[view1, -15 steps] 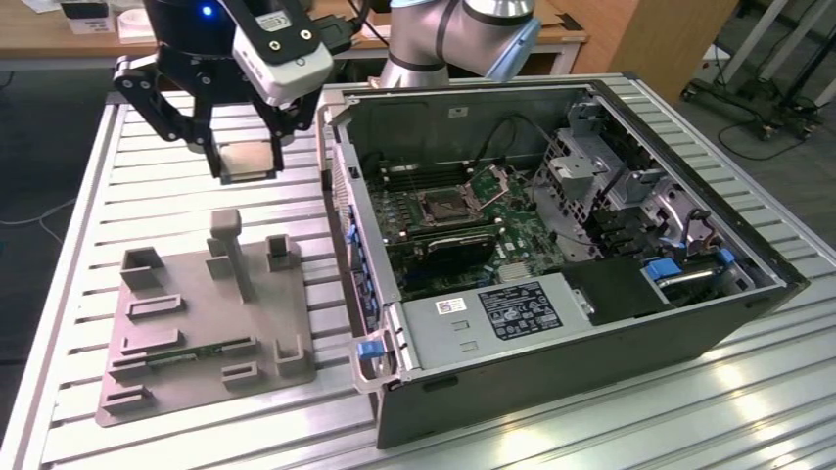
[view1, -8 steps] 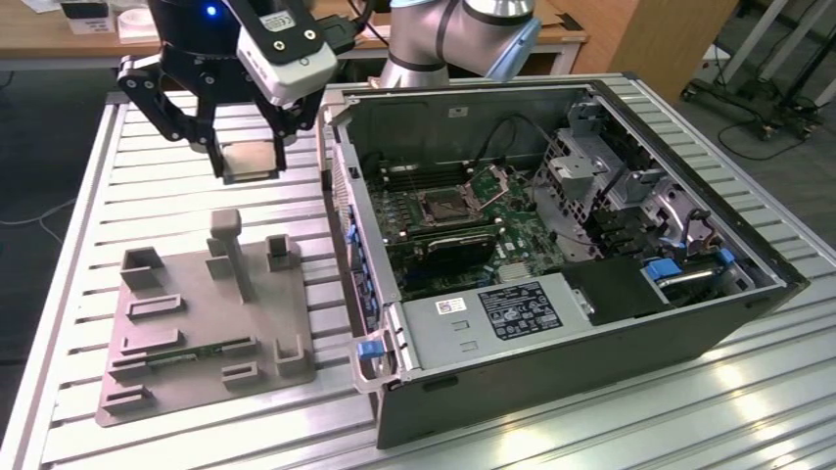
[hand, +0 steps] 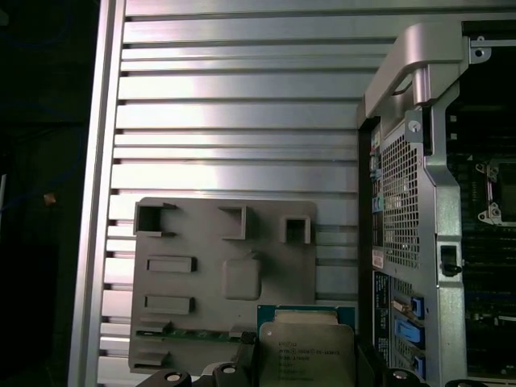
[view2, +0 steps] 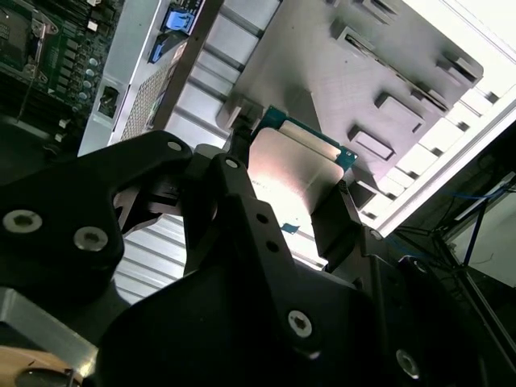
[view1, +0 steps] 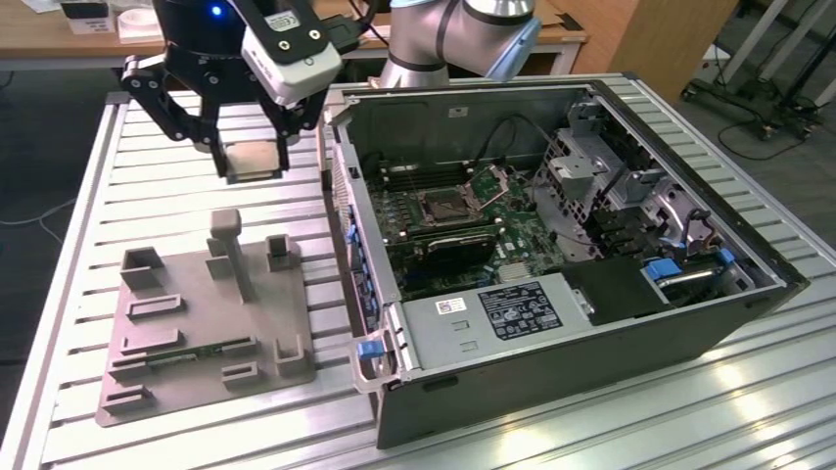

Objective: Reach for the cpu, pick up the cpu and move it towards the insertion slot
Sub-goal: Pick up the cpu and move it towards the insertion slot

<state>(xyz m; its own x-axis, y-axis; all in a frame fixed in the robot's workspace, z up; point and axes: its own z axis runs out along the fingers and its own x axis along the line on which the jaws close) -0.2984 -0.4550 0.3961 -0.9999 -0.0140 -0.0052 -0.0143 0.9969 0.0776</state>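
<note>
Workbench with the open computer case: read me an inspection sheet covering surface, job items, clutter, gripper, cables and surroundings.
Surface: ribbed metal table, carrying the open computer case.
Job's things: cpu held in the air, off the tray; insertion slot in the motherboard, dark centre exposed, retention plate apparently raised.
Clutter: grey holder tray with a green circuit strip slotted in it.
Gripper: gripper shut on the cpu's edges.
Cables: black cable inside the case; more on the floor.
Surroundings: wooden desk behind the table.
</note>
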